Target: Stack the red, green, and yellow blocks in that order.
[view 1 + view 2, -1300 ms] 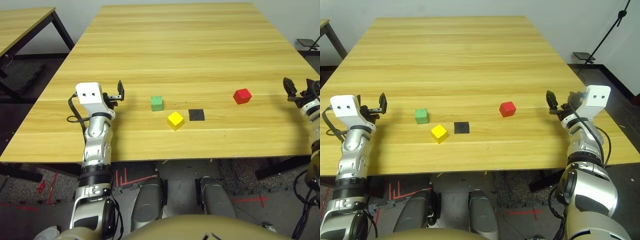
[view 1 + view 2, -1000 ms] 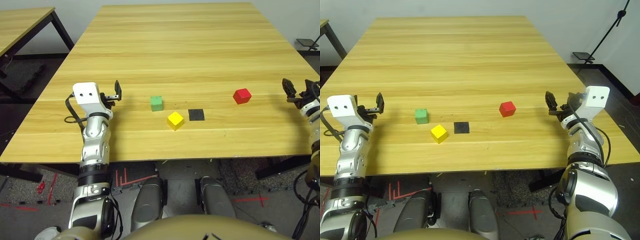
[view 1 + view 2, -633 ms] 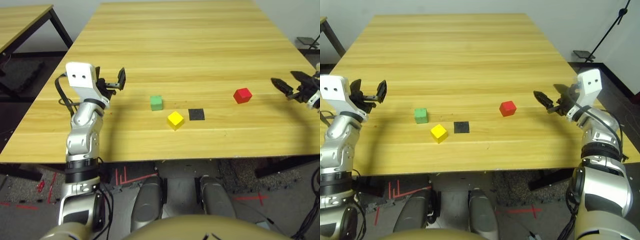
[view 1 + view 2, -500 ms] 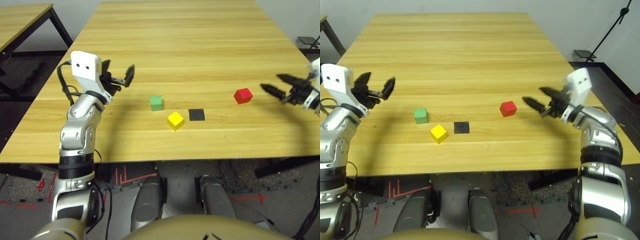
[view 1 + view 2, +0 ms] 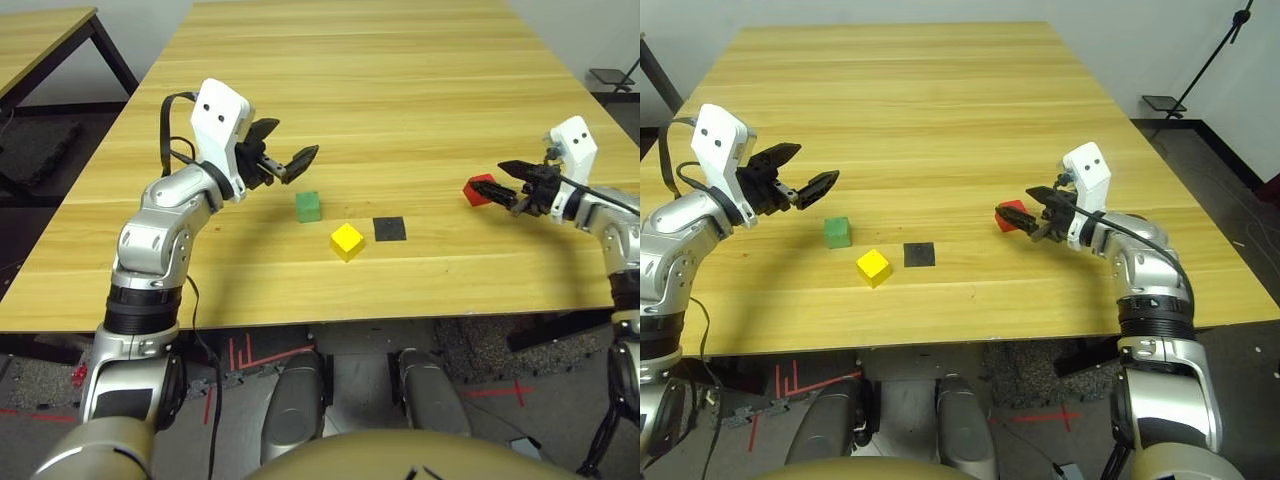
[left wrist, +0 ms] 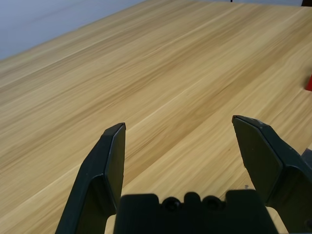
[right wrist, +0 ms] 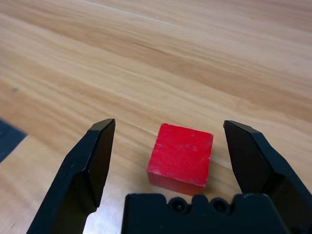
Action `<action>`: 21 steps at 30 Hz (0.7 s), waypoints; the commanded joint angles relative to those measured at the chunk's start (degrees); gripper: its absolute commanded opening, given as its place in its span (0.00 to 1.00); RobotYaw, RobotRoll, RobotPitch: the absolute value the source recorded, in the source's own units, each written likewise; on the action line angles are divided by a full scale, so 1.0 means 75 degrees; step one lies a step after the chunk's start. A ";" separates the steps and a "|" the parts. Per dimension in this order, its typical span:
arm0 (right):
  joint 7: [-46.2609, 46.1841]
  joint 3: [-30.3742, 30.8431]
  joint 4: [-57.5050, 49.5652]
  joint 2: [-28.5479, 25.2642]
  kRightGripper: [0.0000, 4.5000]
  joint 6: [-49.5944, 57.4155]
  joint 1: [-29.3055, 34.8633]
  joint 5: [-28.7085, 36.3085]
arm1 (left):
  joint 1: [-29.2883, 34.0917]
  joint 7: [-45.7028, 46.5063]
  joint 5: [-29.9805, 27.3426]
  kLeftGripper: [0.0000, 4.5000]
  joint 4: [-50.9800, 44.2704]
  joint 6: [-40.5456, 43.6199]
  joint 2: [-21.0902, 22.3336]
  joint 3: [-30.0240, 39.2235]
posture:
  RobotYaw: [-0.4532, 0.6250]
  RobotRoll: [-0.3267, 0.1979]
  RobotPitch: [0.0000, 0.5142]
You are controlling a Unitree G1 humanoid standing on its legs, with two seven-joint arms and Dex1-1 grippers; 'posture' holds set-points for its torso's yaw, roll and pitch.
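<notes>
Just left of the black patch (image 5: 390, 229), on its near side: yellow block (image 5: 347, 242), flat on the table (image 5: 350, 100), turned cornerwise, nothing touching it. Farther left of the patch and a bit beyond it: green block (image 5: 308, 207), upright, apart from the yellow one. Right of the patch and farther out: red block (image 7: 180, 153), on the table, not gripped.

Right gripper (image 7: 169, 121) is over on the patch's right side, at the red block, fingers wide apart, nothing clamped. Key relation: red block lies in the lane between the two fingers, a little nearer one than the other, its faces slightly skewed to them. Cube, so no long axis to line up. Right arm is clearly the nearer one for it. Fingers partly cover the block in the head views, so hard to say if they are low enough to close on its sides yet.

Left gripper (image 6: 178, 121) is up over the table, left of the patch and beyond the green block; fingers apart too, empty.

No stack yet, so early stage: likely lining up to grab red as the base, maybe for the patch. Next move probably needs a small centring, then a level close; a skewed pinch could twist or nudge the block.
</notes>
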 commanded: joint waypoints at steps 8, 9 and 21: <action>-0.0909 -0.0016 0.0555 0.0434 1.00 -0.0384 0.0200 -0.0246 | 0.0232 0.0130 0.0048 0.99 -0.0310 0.0239 -0.0112 -0.0035 | 0.58 0.39 0.18; -0.0997 -0.0037 0.0710 0.0464 1.00 -0.0467 0.0162 -0.0275 | 0.0253 0.0159 0.0043 0.99 -0.0340 0.0261 -0.0130 -0.0029 | 0.59 0.39 0.18; -0.1619 -0.0114 0.2000 0.0976 0.79 -0.1248 -0.0433 -0.0331 | 0.0389 0.0216 0.0004 1.00 -0.0588 0.0407 -0.0066 0.0084 | 0.61 0.41 0.16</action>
